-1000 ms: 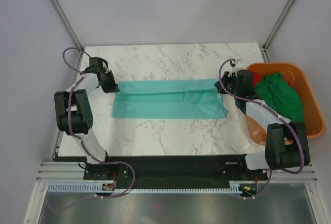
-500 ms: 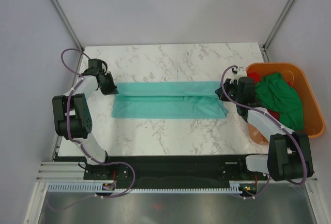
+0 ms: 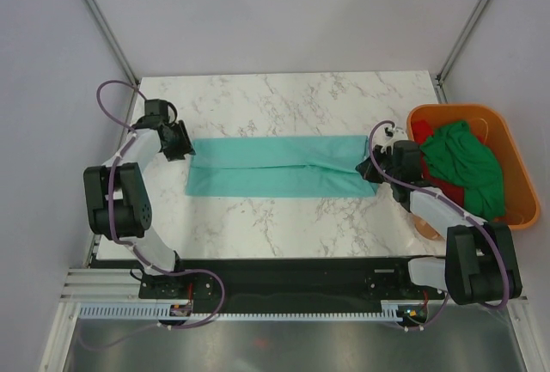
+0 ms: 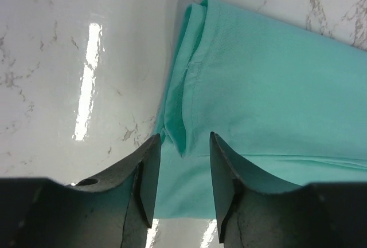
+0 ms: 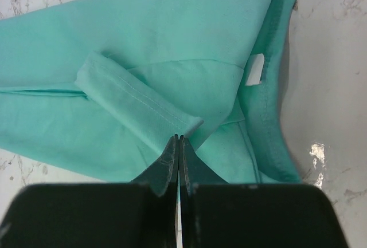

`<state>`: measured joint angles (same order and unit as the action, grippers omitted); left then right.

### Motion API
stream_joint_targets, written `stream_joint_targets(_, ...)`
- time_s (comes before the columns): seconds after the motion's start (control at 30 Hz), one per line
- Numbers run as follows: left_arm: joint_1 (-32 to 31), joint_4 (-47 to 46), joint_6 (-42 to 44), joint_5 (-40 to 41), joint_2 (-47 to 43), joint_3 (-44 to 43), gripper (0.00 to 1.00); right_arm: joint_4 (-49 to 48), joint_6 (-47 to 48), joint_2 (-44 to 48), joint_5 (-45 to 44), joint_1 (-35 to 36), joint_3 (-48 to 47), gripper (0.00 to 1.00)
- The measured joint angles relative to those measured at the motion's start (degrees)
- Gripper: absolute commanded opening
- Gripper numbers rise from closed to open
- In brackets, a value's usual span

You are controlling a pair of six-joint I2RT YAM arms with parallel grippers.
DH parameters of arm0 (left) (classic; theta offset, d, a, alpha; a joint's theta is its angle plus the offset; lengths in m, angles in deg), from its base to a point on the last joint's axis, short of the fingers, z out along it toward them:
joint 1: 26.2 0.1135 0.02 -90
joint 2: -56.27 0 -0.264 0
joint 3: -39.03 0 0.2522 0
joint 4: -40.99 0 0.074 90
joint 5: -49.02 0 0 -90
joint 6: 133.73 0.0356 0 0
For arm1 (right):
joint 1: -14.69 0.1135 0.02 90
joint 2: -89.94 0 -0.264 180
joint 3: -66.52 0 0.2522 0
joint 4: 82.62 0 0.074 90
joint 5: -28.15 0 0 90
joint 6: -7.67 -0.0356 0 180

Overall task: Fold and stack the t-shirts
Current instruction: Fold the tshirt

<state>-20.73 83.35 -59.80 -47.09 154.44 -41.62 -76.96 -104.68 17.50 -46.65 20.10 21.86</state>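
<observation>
Top external: the teal shirt [image 3: 275, 166] lies folded in a long band across the counter [image 3: 284, 97]. Left wrist: the left fingers [image 4: 146, 179] stand apart, astride its bunched end. Right wrist: the right fingers [image 5: 166, 170] are pinched together on its cloth.

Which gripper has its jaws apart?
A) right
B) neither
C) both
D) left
D: the left gripper shows a clear gap between its fingers, over a fold of the teal shirt, while the right gripper is pinched shut on that shirt's edge.
</observation>
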Motion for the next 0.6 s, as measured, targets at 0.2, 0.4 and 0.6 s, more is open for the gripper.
stream_joint_targets(0.2,-0.57,-0.28,-0.7,-2.64,-2.97,0.15,0.48,1.31,-0.5,0.44,-0.5,0.11,0.52,0.04)
stream_joint_targets(0.4,-1.73,-0.92,-1.79,-7.63,0.17,0.15,0.52,5.77,-1.11,0.52,-2.45,0.11,-0.11,0.27)
stream_joint_targets(0.6,-1.84,-0.87,-1.99,-7.43,4.72,0.15,0.56,14.08,-0.55,1.03,-5.29,0.13,-4.81,0.35)
